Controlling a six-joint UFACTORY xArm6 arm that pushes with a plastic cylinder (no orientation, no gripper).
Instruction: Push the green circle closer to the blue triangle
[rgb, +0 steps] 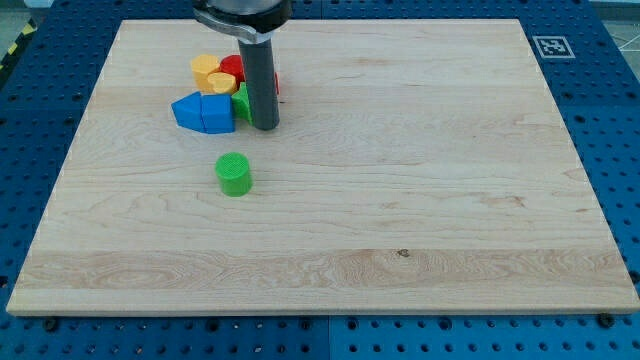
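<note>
The green circle (234, 173) is a short green cylinder standing alone on the wooden board, left of centre. The blue triangle (203, 112) lies above it, towards the view's top left, at the lower left of a cluster of blocks. My tip (265, 126) is the end of a dark rod that comes down just right of that cluster. It stands up and to the right of the green circle, apart from it, and right beside a second green block (242, 102).
The cluster also holds a yellow block (210, 72) and a red block (233, 68), partly hidden behind the rod. The wooden board (420, 180) lies on a blue pegboard table. A marker tag (549, 45) sits at the top right.
</note>
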